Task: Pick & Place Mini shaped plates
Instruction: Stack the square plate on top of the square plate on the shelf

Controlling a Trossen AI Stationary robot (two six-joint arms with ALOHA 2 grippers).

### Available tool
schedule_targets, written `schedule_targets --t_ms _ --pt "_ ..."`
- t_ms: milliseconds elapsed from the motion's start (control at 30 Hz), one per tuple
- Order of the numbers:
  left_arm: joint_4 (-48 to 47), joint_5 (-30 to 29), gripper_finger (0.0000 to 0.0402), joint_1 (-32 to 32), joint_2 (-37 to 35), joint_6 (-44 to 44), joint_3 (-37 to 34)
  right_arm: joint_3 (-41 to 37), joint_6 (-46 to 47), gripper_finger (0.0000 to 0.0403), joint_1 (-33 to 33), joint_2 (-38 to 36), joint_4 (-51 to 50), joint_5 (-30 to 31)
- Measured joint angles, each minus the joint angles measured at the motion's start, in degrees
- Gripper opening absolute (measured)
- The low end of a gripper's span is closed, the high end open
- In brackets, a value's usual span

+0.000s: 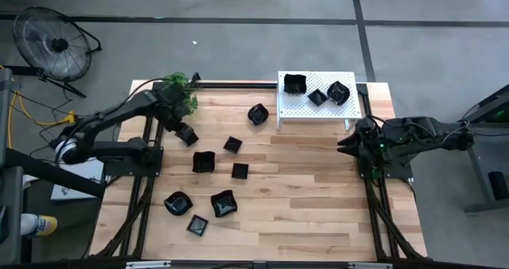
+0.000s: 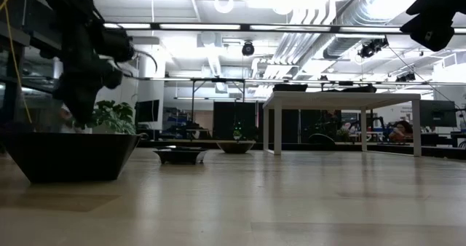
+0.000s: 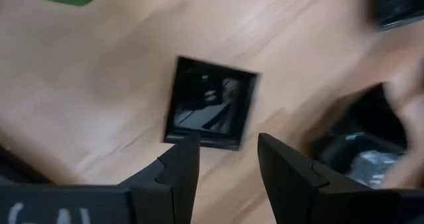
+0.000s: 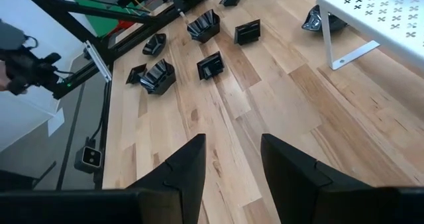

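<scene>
The left gripper is seen spread apart, nothing held, hovering over a square plate left of centre. Three plates sit on the white rack, upper right. The right gripper is parked released at the right edge.

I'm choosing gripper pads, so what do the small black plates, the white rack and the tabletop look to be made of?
The mini shaped plates look like glossy black glazed ceramic or hard plastic; one shows sharp reflections in the left wrist view. The rack looks like white-painted perforated sheet metal. The table shows pale wood planks with visible grain, satin-finished.
</scene>
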Motion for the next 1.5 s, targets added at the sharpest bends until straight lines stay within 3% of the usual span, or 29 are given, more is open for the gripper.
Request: schedule_targets --t_ms 200,667,1500 --pt "1.2 -3.1 0.0149 0.0 8.1 0.8 0.0 0.0 0.0 0.0140 0.0 0.0 0.0 0.0" --pt "6.9 -6.1 0.0149 0.0 17.3 2.5 0.0 0.0 0.4 0.0140 0.0 0.0 0.0 0.0" --pt "7.2 -5.9 0.0137 0.0 18.2 3.3 0.0 0.0 0.5 0.0140 0.0 0.0 -0.8 1.4"
